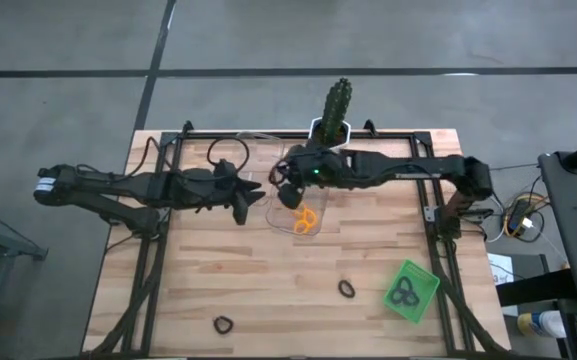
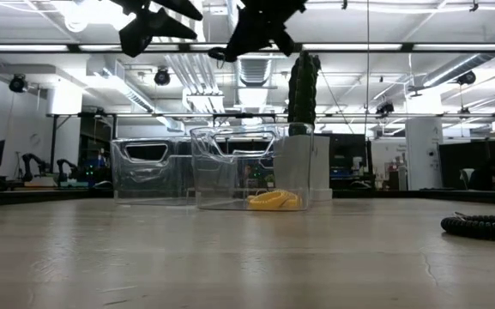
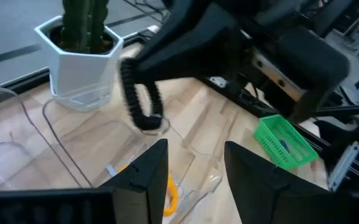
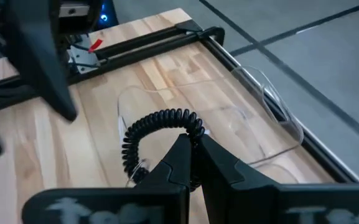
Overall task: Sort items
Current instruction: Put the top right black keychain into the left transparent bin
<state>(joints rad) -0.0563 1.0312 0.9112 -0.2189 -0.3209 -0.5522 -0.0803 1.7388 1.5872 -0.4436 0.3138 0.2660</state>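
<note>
My right gripper is shut on a black coiled loop, high above the clear trays. In the left wrist view that loop hangs below the right gripper. My left gripper is open and touches nothing. It hovers just left of the right gripper, over the trays' left part. Orange loops lie on the floor of one clear tray. Two black loops lie flat on the table. Dark loops lie in the green tray. My right gripper pinches the black coiled loop between its two fingertips, on one short stretch of the coil. The fingers lie across the coil. The loop is lifted clear of trays and table, and the rest of the ring stands free beyond the fingertips.
A cactus in a white pot stands at the table's far edge, just behind the clear trays. The green tray sits near the right near corner. Bare wood lies between the trays and the near edge. Black frame rails run along the table's sides.
</note>
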